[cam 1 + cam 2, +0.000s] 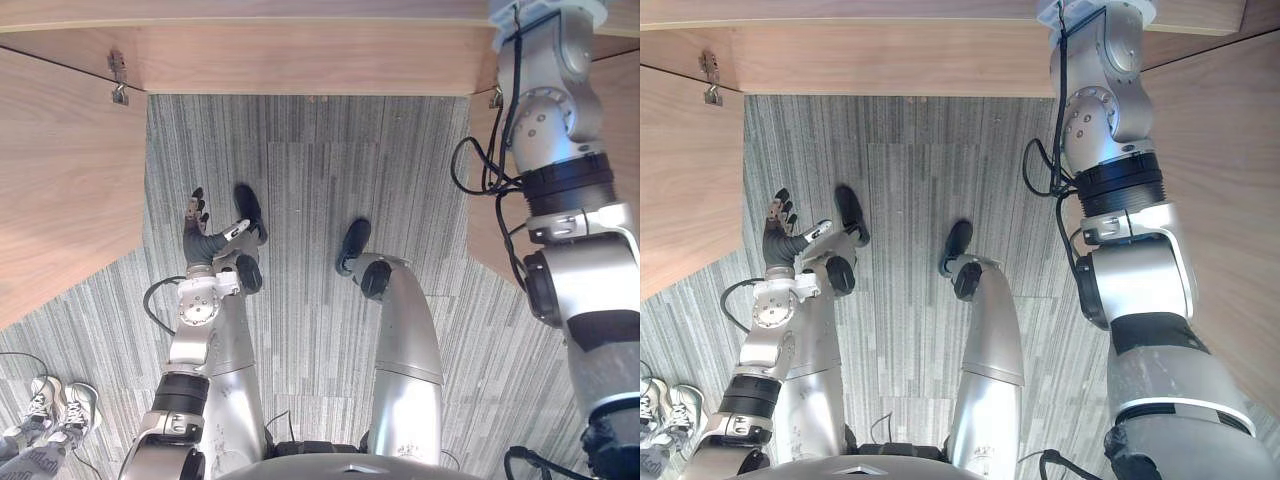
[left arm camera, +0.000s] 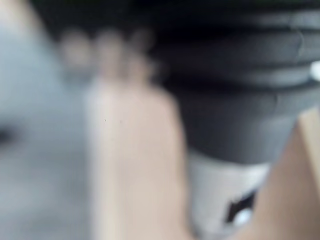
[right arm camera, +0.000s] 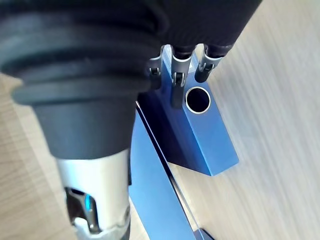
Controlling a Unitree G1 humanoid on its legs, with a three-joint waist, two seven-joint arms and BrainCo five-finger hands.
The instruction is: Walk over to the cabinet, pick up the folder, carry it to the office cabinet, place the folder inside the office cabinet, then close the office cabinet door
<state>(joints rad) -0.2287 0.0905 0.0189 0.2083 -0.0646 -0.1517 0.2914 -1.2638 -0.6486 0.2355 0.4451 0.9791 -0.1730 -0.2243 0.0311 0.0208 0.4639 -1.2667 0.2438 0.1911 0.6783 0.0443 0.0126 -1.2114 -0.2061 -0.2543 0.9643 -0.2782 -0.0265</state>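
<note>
R hand (image 3: 178, 75) is at blue folder's spine; L hand (image 1: 200, 238) hangs loose.

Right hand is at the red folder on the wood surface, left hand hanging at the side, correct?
No: the folder is blue, not red; the right wrist view shows it. The right hand is at it on the wood surface, left hand hanging at the side.

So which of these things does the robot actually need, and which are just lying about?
Part of the job:
- blue folder on the cabinet shelf, with the right hand at it
- cabinet door, open

Just lying about:
- a person's shoes on the carpet
- left hand, hanging idle
</note>
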